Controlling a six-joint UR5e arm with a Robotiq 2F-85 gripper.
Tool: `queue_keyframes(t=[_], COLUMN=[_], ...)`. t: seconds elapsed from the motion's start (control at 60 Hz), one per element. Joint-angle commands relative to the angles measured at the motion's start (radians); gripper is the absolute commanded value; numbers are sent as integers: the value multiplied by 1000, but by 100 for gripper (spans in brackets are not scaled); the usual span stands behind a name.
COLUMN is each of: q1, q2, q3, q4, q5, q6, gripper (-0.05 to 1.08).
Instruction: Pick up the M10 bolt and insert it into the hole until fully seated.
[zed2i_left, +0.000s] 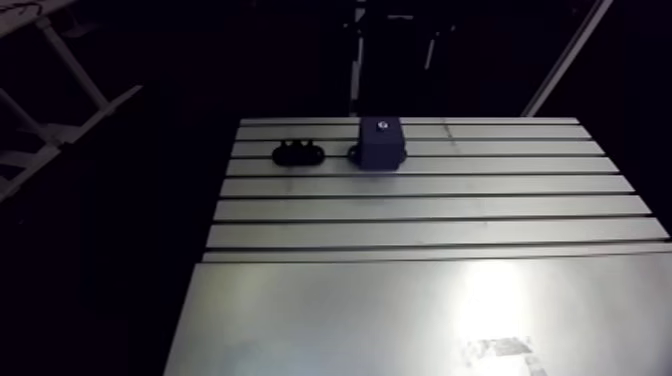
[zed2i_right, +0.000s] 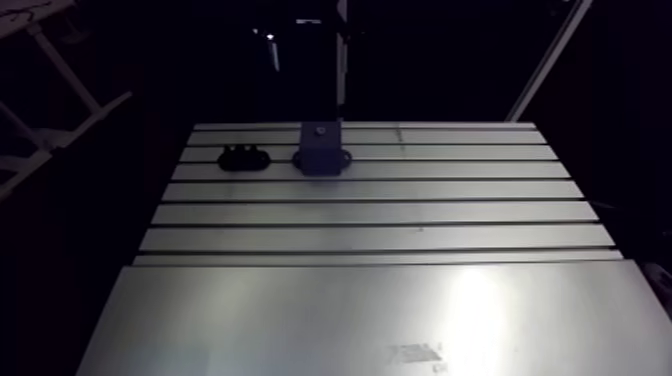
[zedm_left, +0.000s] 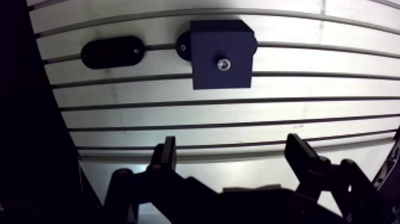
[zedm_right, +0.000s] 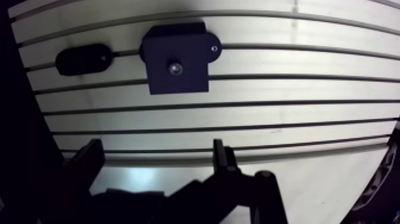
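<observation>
The pincer (zedm_left: 232, 143) hangs wide open and empty, well short of the dark block (zedm_left: 221, 36), which is fixed at the table's (zed2i_left: 430, 300) far end so it cannot shift. The shiny M10 bolt (zedm_left: 223, 64) sits sunk in the block's top, seemingly seated; the black holder (zedm_left: 112, 52) to its left looks empty

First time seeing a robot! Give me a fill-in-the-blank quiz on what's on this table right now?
1. The end effector stands open and holds ____.
2. The dark block has a shiny ____ seated in its middle hole.
3. Besides the block, ____ other thing lies on the slotted table: a black oval part.
Missing words: nothing; bolt; one.
</observation>
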Motion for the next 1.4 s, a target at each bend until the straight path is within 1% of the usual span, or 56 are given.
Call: queue_keyframes(t=[0.017, 0.15, 0.35, 0.567, 0.917, 1.033, 1.117, 1.267, 1.317, 1.367, 1.4], q1=[1, 3, 3, 8, 9, 12, 15, 23, 32, 35, 35], q2=[-177, -204, -227, -252, -236, -227, -231, -253, -272, -278, -288], q3=[55, 46, 46, 67, 31, 4, -9, -5, 6, 14, 33], q4=[-46, -21, 10, 40, 103, 168, 189, 188, 185, 182, 179], q5=[3, -1, -1, -4, -3, -2, 2, 3, -2, -4, -4], q6=[-2, -2, -3, -4, -5, -5, -3, -2, -2, 0, 0], gripper=[1, 1, 1, 1, 1, 1, 1, 1, 1, 1, 1])
